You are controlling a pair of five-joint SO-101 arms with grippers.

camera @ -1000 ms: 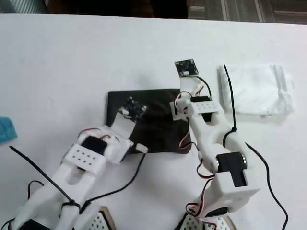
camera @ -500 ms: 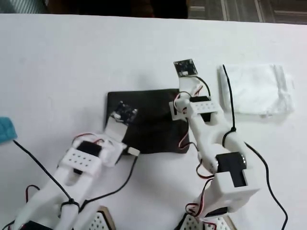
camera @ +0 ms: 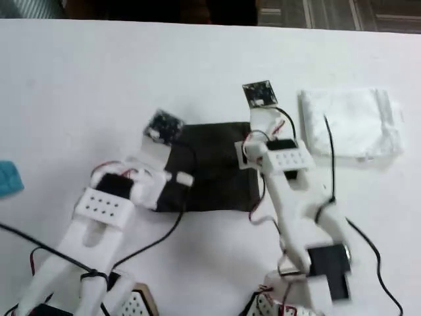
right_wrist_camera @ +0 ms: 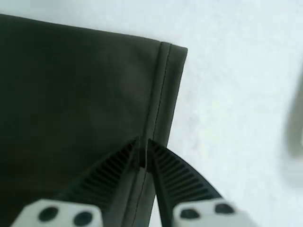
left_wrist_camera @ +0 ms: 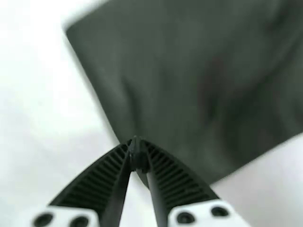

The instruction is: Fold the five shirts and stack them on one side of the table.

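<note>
Folded black shirt (camera: 214,168), long axis left-right

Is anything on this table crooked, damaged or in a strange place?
Nothing stands out. The black shirt lies flat, folded, the left claw and right claw shut on its edges; the white shirt sits folded, apart.

The white table (camera: 99,72) carries three items. A folded black shirt (camera: 217,171) lies flat at centre, with a folded white shirt (camera: 352,122) apart from it on the right-arm side. A teal cloth (camera: 8,179) lies at the opposite edge of the high view.

White table (camera: 99,66), dark strip (camera: 164,10) beyond far edge, grey striped flooring (camera: 329,13)
</note>
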